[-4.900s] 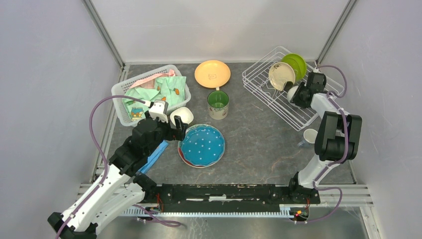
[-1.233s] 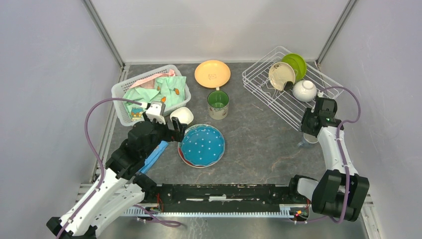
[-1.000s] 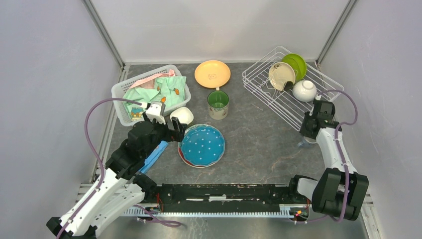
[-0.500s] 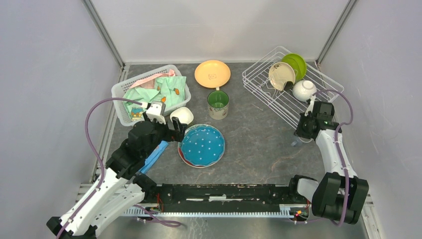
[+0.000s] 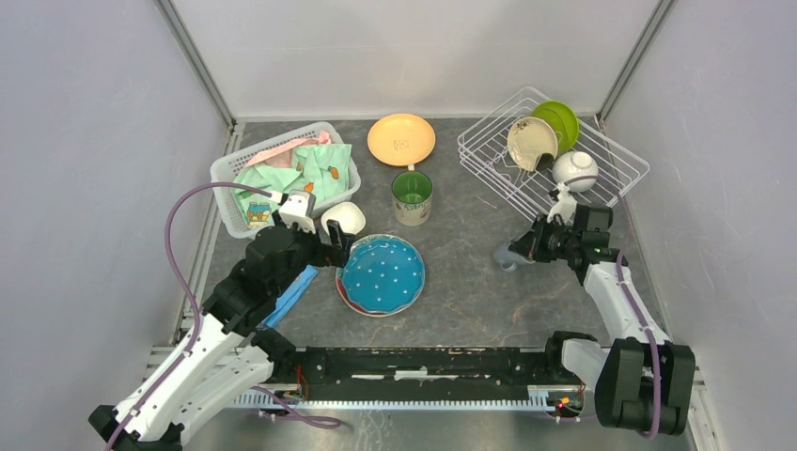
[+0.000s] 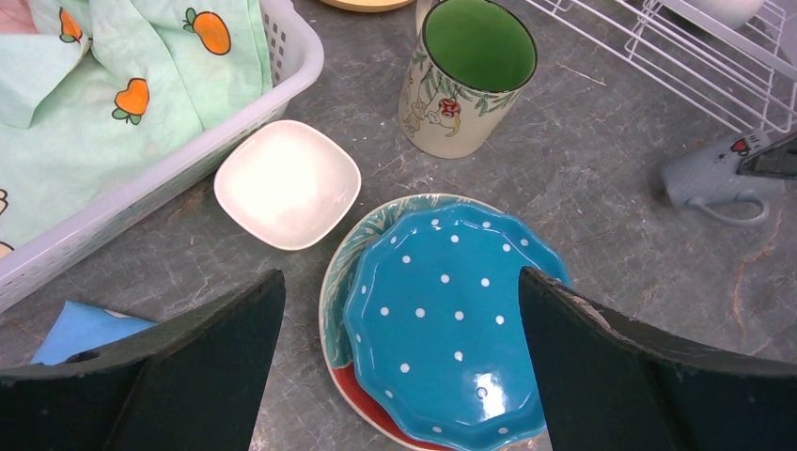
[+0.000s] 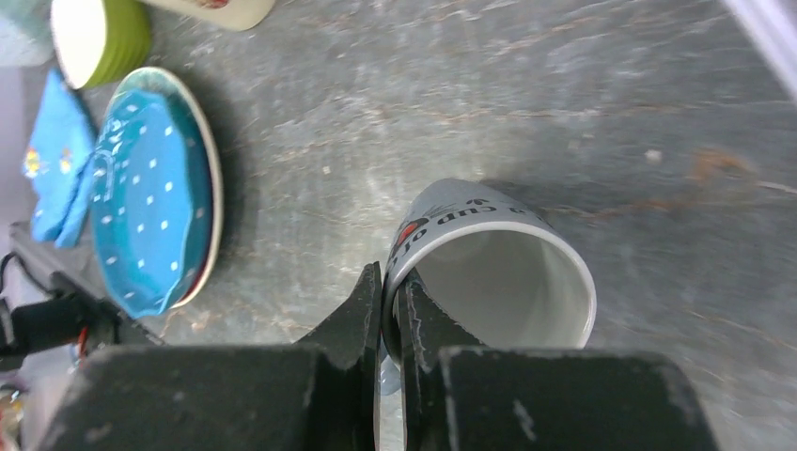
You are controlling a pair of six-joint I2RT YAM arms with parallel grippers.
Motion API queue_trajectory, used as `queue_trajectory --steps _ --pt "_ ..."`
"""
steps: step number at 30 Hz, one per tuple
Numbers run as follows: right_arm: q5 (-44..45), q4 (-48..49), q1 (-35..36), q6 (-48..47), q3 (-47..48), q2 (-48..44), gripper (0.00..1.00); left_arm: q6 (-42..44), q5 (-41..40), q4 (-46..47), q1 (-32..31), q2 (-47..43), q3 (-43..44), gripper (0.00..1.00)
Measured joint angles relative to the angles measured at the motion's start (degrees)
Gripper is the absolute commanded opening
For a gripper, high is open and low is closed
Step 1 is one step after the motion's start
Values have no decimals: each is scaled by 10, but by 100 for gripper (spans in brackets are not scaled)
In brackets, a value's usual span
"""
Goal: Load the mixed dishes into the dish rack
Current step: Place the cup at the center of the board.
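Note:
My right gripper is shut on the rim of a small grey cup, one finger inside and one outside. The cup lies on its side, just above the table. Behind it stands the white wire dish rack, which holds a cream plate, a lime-green plate and a white bowl. My left gripper hangs open over the blue dotted plate, which is stacked on a red plate. Nearby are a white square bowl, a green-lined mug and an orange plate.
A white plastic basket of clothes stands at the back left. A folded blue cloth lies under my left arm. The enclosure walls close in on the left, the right and the back.
My right gripper has shut on the cup's rim and carried it left, from the table's right edge to in front of the rack. The left arm has barely moved.

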Motion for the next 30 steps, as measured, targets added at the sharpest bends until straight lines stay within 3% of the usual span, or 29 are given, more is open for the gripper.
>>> queue_trajectory --steps 6,9,14,22,30 --pt "-68 99 54 55 -26 33 3 0 0 0 0 6 0 100" --pt "-74 141 84 73 -28 47 10 0 0 0 0 12 0 100" --pt "-75 188 117 92 -38 77 11 0 0 0 0 22 0 100" --pt "-66 204 117 88 -42 111 34 0 0 0 0 24 0 100" --pt "9 124 117 41 -19 117 44 0 0 0 0 21 0 100"
